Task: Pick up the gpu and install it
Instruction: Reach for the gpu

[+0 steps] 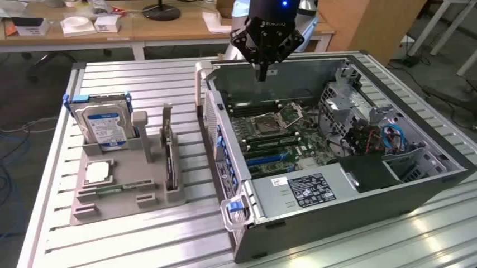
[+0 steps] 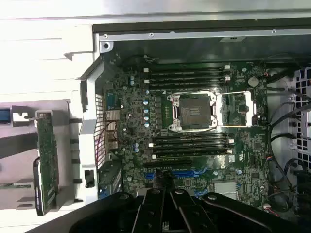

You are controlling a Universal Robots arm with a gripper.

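Note:
The gpu (image 1: 170,152) is a thin green card standing on edge in a slot of the grey holder (image 1: 119,207), at the exterior view's left of the open computer case (image 1: 328,192). In the wrist view the gpu (image 2: 47,162) shows edge-on beside the case wall. My gripper (image 1: 260,73) hangs over the far end of the case, above the motherboard (image 1: 277,129), well away from the card. Its fingers are shut together, nothing between them. In the wrist view my gripper (image 2: 165,188) points at the blue expansion slots (image 2: 175,173).
The holder also carries a hard drive (image 1: 109,126) with a blue-and-white label, a processor chip (image 1: 98,172) and a memory stick (image 1: 113,190). Inside the case are the open processor socket (image 2: 194,112), cables and a drive cage (image 1: 372,134). A desk (image 1: 111,28) stands behind.

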